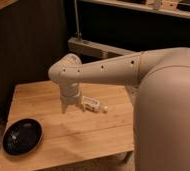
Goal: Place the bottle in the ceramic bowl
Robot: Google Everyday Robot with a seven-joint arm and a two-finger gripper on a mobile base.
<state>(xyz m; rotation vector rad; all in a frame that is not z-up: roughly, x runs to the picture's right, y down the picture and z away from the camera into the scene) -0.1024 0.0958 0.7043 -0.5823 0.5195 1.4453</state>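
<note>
Hand (68, 106) hangs just beside the bottle (91, 103) (its grip: cannot tell) — a clumsy nudge could roll it along the counter (88, 135), farther from the bowl (11, 145).

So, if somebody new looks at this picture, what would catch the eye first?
The big white robot arm fills the right side, and its gripper hangs over the wooden table, close beside the bottle lying on its side. The black ceramic bowl sits apart at the table's near left corner.
</note>
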